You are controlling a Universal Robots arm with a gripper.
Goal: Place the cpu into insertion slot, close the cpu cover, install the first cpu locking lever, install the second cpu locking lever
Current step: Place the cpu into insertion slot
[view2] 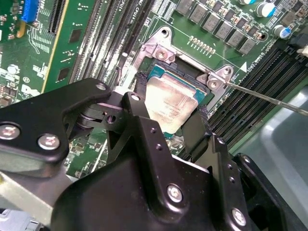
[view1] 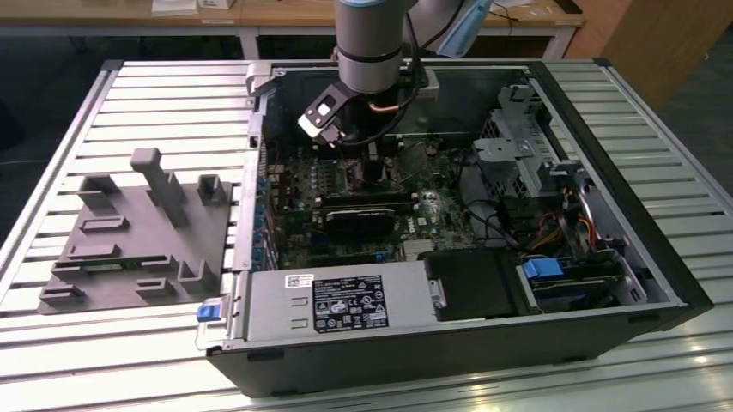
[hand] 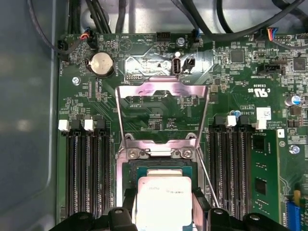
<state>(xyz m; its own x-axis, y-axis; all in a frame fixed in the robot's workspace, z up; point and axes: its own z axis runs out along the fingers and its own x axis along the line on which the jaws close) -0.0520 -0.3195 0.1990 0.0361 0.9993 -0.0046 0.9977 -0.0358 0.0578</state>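
The gripper (view2: 168, 118) holds the cpu (view2: 171, 101) by opposite edges over the slot (hand: 159, 167). Likely light, stiff, fragile: edges only.

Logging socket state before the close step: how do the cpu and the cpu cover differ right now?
The cpu is a solid dull-metal square; the cpu cover is an open frame, board showing through its cut-out. The cpu sits gripped in the hand over the insertion slot; the cpu cover lies swung open beyond it, untouched. Both are silvery metal.
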